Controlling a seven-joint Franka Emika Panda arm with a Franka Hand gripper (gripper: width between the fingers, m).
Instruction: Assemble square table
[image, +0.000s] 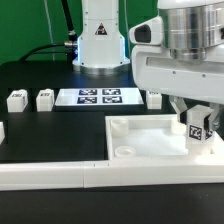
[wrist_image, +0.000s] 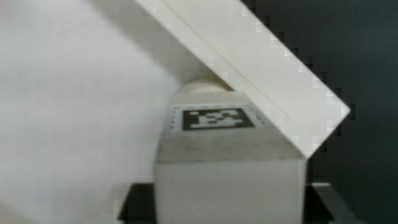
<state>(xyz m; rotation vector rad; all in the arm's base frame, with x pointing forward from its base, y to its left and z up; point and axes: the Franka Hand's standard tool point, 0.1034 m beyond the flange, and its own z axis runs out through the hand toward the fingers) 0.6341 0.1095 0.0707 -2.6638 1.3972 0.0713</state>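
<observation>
The white square tabletop (image: 150, 140) lies on the black table with its raised rim and a round corner socket (image: 124, 151) showing. My gripper (image: 196, 122) is at the exterior view's right, shut on a tagged white leg (image: 197, 127) that it holds upright over the tabletop's far right part. In the wrist view the leg (wrist_image: 222, 150) fills the space between the dark fingers (wrist_image: 139, 200), its tag facing the camera, close against the tabletop's rim (wrist_image: 267, 70). Three more tagged legs (image: 16, 99), (image: 45, 99), (image: 154, 97) lie at the back.
The marker board (image: 99, 97) lies flat at the back centre before the robot base (image: 100, 40). A long thin white border rail (image: 60, 175) runs along the front. A small white piece (image: 2, 131) sits at the left edge.
</observation>
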